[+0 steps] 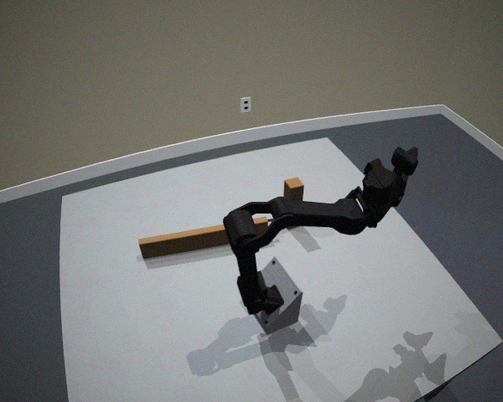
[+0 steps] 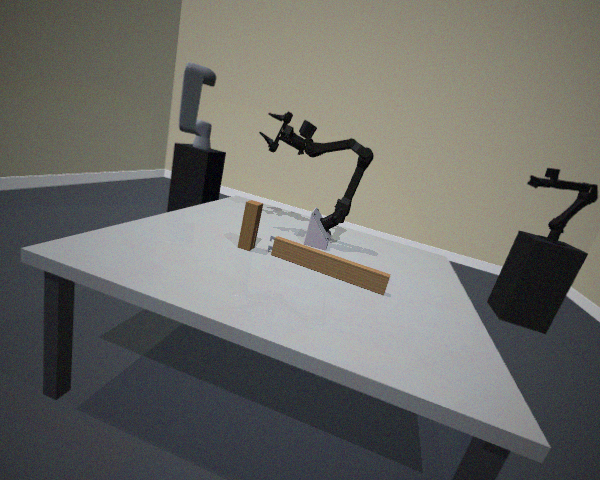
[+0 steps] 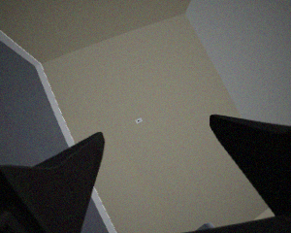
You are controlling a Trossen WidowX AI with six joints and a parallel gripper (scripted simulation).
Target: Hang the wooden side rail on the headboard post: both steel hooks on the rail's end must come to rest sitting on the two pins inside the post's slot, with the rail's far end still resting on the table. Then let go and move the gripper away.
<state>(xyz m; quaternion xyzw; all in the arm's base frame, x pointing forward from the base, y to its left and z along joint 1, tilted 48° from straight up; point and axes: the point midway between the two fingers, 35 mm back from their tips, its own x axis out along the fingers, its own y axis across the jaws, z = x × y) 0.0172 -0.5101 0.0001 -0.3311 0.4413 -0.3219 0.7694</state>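
Note:
The wooden side rail [image 1: 186, 243] [image 2: 331, 265] lies along the table, with its steel hooks [image 2: 271, 244] [image 1: 270, 219] pointing at the post across a small gap. The headboard post [image 1: 293, 192] [image 2: 250, 227] stands upright. The hooks are not on it; its slot and pins cannot be made out. My gripper [image 2: 264, 123] [image 3: 156, 128] is open and empty, high in the air, well away from the rail and post. In the top view my arm hides part of the rail and the post's lower part. The wrist view shows neither the rail nor the post.
The pale table [image 1: 113, 302] [image 2: 186, 289] carries my arm's slanted grey mount [image 1: 288, 283] [image 2: 316, 233], near the rail. Beyond the table, the exterior view shows a grey arm [image 2: 189, 98] and a black arm [image 2: 569, 184] on dark pedestals.

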